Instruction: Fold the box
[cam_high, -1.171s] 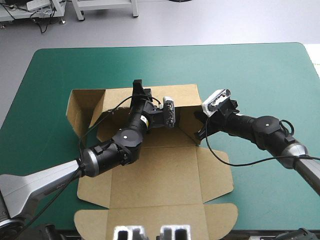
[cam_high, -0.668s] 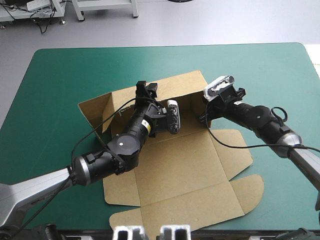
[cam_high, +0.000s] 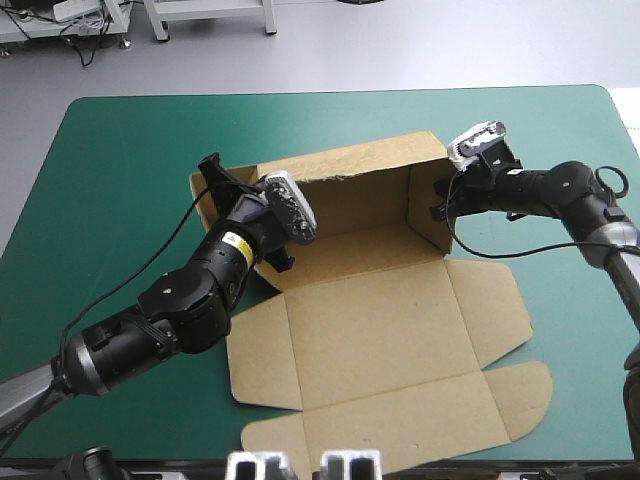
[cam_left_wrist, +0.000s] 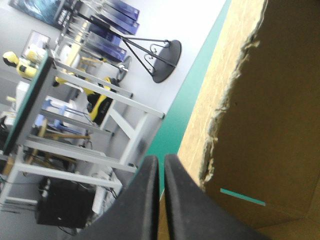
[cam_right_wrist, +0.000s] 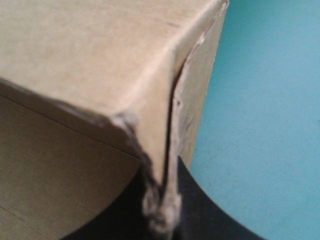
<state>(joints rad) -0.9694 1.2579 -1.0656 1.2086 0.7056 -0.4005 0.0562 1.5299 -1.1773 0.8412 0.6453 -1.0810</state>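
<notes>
The brown box (cam_high: 380, 330) is lying across the middle of the teal-green tabletop (cam_high: 120, 180), turned askew to its edges. Its back wall (cam_high: 350, 170) is standing up, and its lid panel (cam_high: 400, 420) and front flaps are resting flat toward the near edge. The right claw (cam_high: 443, 207) is pinching the far right corner, its black fingers all but closed with the frayed edge of the right side wall (cam_high: 430, 215) running between them. The left claw (cam_left_wrist: 161, 162) is working at the far left corner, its fingers nearly touching. A sliver of brown appears to be sitting between them low down, but it is probably board showing behind them, the claw being shut on nothing.

The step in hand looks like shifting and turning the box, its side walls already up. Doing it well is going to mean drawing the held corner round slowly and evenly. The base is lying loose on the cover and is likely to slide or twist under a one-sided pull. The ragged edges suggest soft board, so a light, deep pinch is looking safer than a hard one at the rim.

The left arm is covering most of the left side wall in the high view. Whether any corner tabs are tucked is not showing. The nearest flap is running off the high view's near edge.
</notes>
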